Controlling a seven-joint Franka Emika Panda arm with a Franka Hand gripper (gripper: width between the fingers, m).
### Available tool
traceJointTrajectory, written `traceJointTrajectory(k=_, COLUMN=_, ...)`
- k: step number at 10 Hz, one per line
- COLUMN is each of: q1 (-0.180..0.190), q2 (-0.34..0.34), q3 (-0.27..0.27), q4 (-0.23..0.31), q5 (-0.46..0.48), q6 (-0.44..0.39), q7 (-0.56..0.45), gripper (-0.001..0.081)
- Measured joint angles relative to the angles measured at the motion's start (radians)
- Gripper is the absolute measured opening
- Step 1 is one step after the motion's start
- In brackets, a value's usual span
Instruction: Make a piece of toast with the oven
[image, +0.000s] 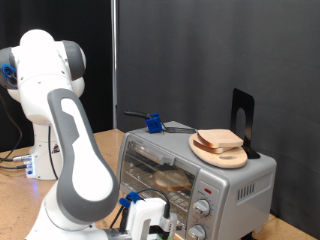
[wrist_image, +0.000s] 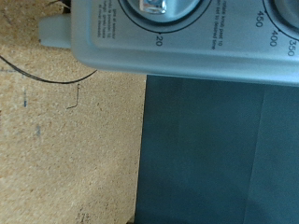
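Note:
The silver-grey oven (image: 245, 180) stands at the exterior view's lower right, and its glass door looks shut. Through the glass I see a tan slice, the piece of toast (image: 172, 180), lying on the rack inside. My gripper (image: 150, 214) hangs low in front of the oven, close to the round knobs (image: 203, 208). No picture shows anything between its fingers. The wrist view shows no fingers, and the oven's grey control panel (wrist_image: 206, 47) with a metal knob (wrist_image: 154, 7) and dial numbers fills only its top.
A pair of bread slices (image: 220, 140) lies on a round wooden plate (image: 234, 159) on top of the oven. A black-handled tool (image: 155, 123) with a blue block around its middle and a black stand (image: 243, 118) are also up there. The wrist view shows tan tabletop (wrist_image: 65, 140) and a dark surface beyond its edge (wrist_image: 224, 159).

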Motion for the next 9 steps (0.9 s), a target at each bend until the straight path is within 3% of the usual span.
traceJointTrajectory(k=9, q1=0.062, q2=0.001, q3=0.030, q4=-0.063, q5=0.017, q6=0.072, q7=-0.035, gripper=0.0808)
